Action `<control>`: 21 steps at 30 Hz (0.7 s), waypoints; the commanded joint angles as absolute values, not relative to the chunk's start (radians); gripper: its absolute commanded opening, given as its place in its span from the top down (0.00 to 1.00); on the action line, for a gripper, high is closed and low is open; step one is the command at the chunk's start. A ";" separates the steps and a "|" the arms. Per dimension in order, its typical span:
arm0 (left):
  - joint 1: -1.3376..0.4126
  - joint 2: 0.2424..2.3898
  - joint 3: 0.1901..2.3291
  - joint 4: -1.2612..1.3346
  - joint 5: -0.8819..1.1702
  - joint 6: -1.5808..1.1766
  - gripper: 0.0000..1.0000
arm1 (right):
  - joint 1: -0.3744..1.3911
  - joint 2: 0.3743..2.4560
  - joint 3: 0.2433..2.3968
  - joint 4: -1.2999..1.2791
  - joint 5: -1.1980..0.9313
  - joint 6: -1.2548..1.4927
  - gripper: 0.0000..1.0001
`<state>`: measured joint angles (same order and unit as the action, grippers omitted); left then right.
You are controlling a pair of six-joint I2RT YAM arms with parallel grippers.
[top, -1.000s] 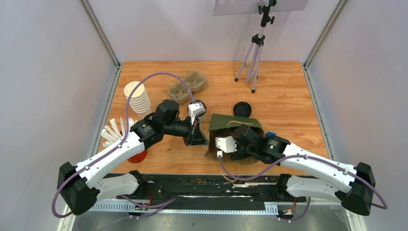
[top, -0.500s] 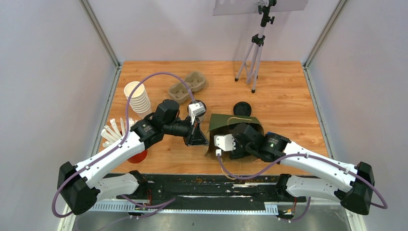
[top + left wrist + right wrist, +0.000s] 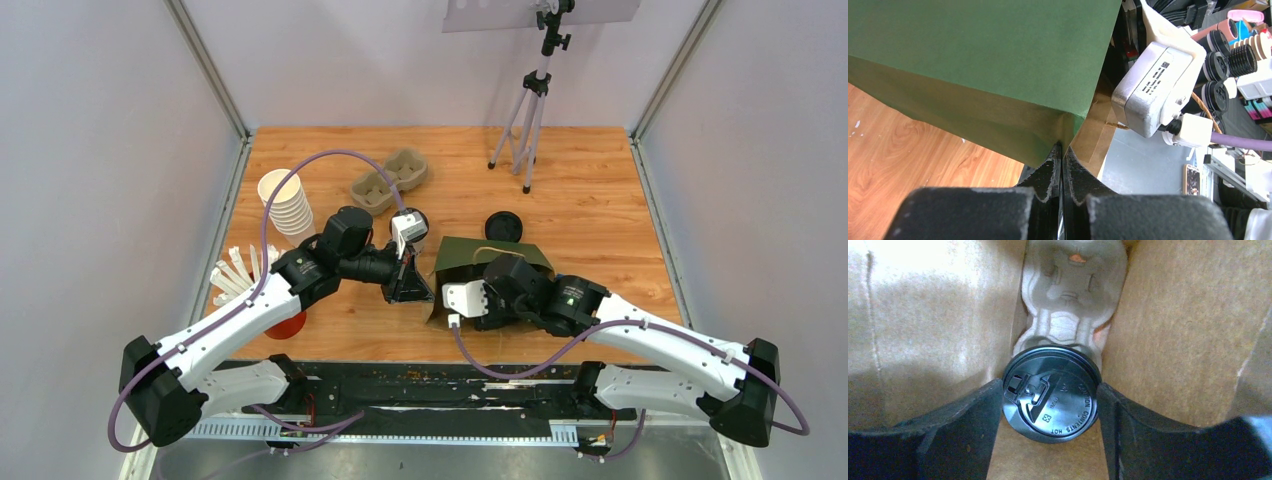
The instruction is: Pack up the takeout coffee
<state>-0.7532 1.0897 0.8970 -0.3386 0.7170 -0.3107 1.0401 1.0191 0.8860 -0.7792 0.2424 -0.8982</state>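
Observation:
A green paper bag (image 3: 470, 255) stands upright mid-table with its mouth open at the top. My left gripper (image 3: 1062, 150) is shut on the edge of the bag (image 3: 978, 55). My right gripper (image 3: 1050, 405) is inside the bag, and its fingers (image 3: 973, 425) are closing on both sides of a black-lidded takeout coffee cup (image 3: 1050, 397). This cup stands in a pulp carrier (image 3: 1070, 295) on the brown bag floor. A second black-lidded cup (image 3: 503, 227) stands on the table behind the bag. In the top view the bag hides the right fingertips.
An empty pulp carrier (image 3: 390, 180) sits at the back left. A stack of lidless white cups (image 3: 287, 205) and a red cup (image 3: 285, 322) of white sticks are beside the left arm. A tripod (image 3: 530, 110) stands at the back.
The right wrist has moved a little left and up. The left arm and the bag edge it holds have not moved.

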 commanded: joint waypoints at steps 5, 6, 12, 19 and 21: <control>-0.761 1.083 0.931 -0.317 0.729 -0.310 0.96 | 1.046 1.007 0.905 -0.738 0.220 -0.860 0.49; -0.761 1.082 0.930 -0.317 0.729 -0.310 0.96 | 1.046 1.004 0.896 -0.725 0.229 -0.859 0.51; -0.761 1.080 0.928 -0.326 0.730 -0.313 0.96 | 1.036 0.991 0.831 -0.672 0.258 -0.846 0.60; -0.761 1.084 0.928 -0.325 0.736 -0.313 0.95 | 1.010 0.980 0.778 -0.634 0.274 -0.830 0.65; -0.761 1.088 0.929 -0.325 0.740 -0.313 0.96 | 1.005 0.974 0.765 -0.628 0.281 -0.829 0.65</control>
